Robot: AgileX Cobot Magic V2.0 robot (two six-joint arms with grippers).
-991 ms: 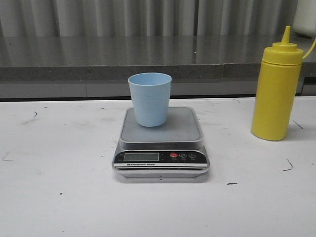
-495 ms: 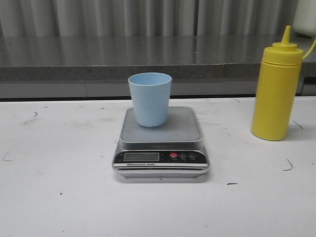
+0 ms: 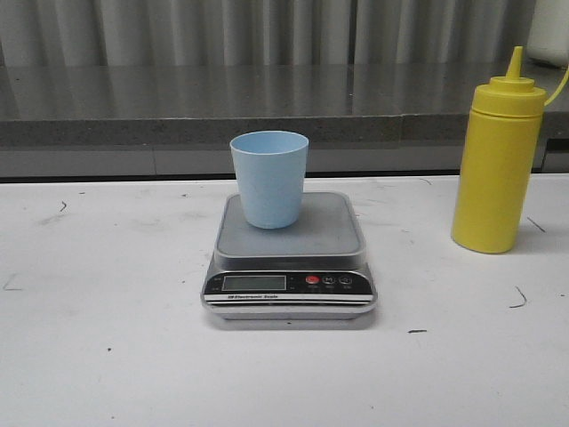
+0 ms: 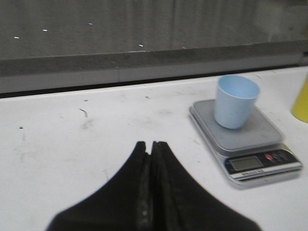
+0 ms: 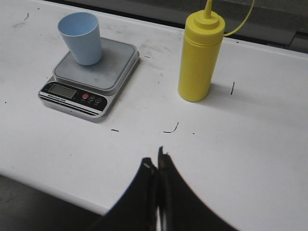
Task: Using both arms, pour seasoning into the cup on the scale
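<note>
Nothing has moved; both grippers, left (image 4: 150, 147) and right (image 5: 156, 161), sit closed and empty, the upright seasoning (image 3: 494, 160) nearer the right one.

Colours and patterns, tabletop set.

Pale blue, matte, plain: cup (image 3: 269, 178), centre of frame. Silver-grey platform, black front panel with grey LCD and one red button beside two dark ones: scale (image 3: 291, 258), just below centre. Solid opaque yellow, cap and nozzle included, with thin yellow tether: seasoning (image 3: 496, 156), right edge. White, flecked with small black scuffs and scratch marks: table (image 3: 107, 338), lower half. Dark grey speckled, glossy: ledge (image 3: 133, 111), upper band. Grey with vertical light and dark stripes: backdrop (image 3: 178, 31), top. Black throughout: left gripper (image 4: 150, 149) and right gripper (image 5: 155, 166), low in wrist views.
</note>
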